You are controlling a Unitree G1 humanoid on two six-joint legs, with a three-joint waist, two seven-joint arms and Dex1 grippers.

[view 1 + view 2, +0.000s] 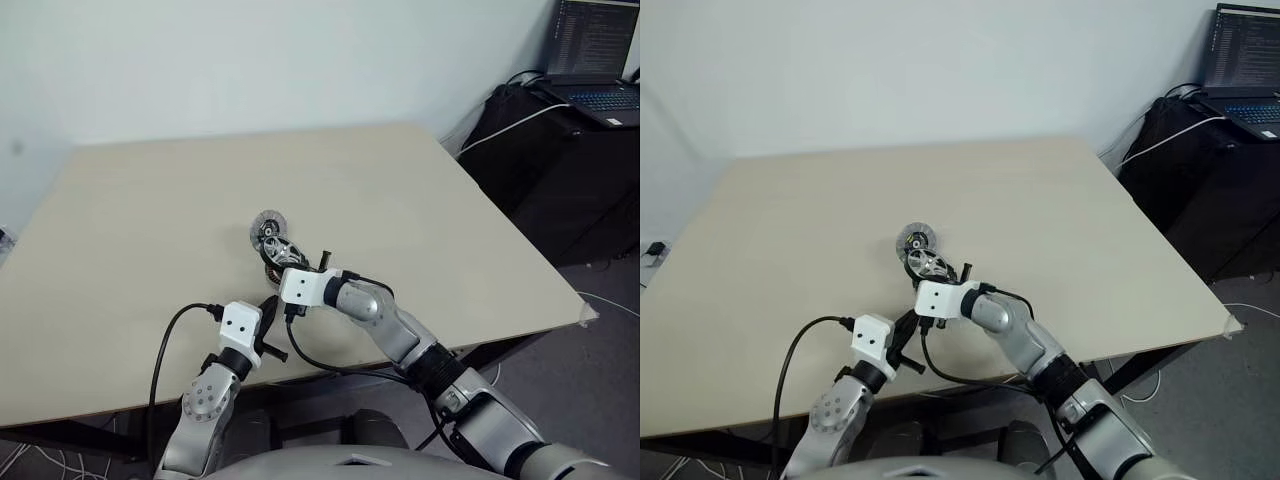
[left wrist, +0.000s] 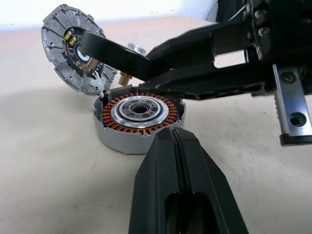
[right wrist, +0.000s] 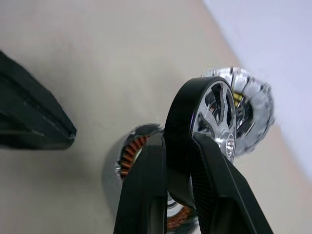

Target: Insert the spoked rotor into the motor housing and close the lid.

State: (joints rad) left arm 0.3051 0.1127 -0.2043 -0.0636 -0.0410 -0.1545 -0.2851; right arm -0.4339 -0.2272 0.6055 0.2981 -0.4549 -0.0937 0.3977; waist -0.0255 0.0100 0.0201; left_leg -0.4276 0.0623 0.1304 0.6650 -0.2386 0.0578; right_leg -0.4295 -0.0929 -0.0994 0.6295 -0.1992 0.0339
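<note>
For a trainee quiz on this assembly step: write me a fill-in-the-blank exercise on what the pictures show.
1. The right gripper is shut on the ____.
2. The left gripper, beside the motor housing, has its fingers ____.
3. The windings in the motor housing are ____ in colour.
4. The lid leans tilted on the ____ behind the housing.

Missing words: spoked rotor; shut; copper-orange; table

One rotor [image 3: 214, 114], one housing [image 2: 139, 122], one lid [image 2: 68, 46]
</note>
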